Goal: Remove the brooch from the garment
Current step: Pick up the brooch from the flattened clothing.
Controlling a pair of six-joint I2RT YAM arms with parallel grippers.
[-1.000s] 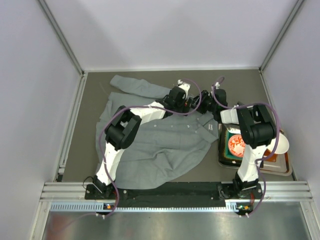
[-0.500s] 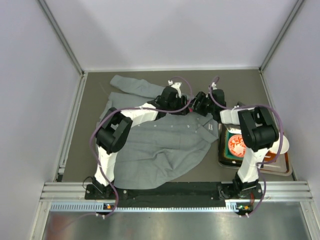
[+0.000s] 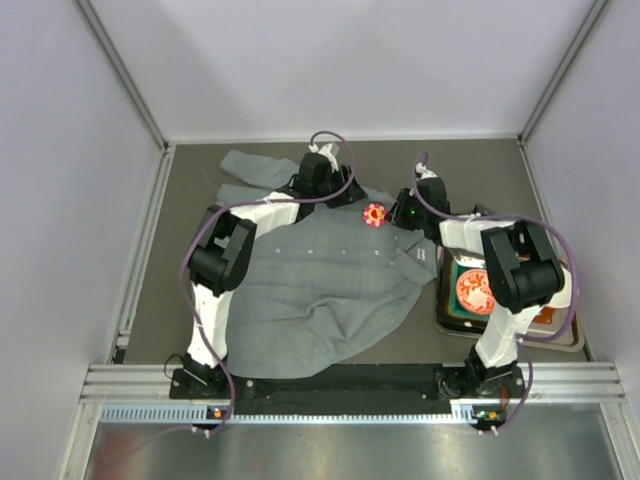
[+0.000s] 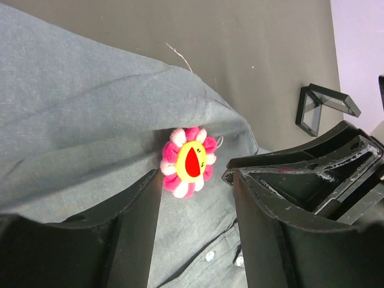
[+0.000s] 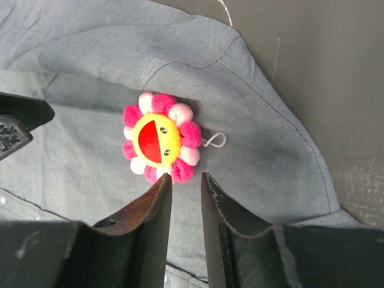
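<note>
A: Position of the brooch?

B: It sits on the garment, close to the far edge of the surface and slightly right of the middle. Face up: pink and white petals, a yellow centre with a red patch. A small white loop lies against its rim.

A: Garment?

B: Grey and rumpled, spread over the left and middle of the surface from the far edge almost to the near edge. One sleeve runs toward the far left corner. A tray sits by the right edge, toward the near right corner, just beside the cloth.

A: Left fingers?

B: Set wide, holding nothing. In the left wrist view the brooch lies just beyond the tips, in line with the gap. Only fabric lies between them.

A: Right fingers?

B: Drawn narrow, with a thin slit through which grey cloth shows. Nothing is held. The tips sit right at the petals' edge; I cannot tell whether they touch.

A: Relative layout?

B: In the top view the brooch lies between the two sets of fingers, left fingers on its left, right fingers on its right.
</note>
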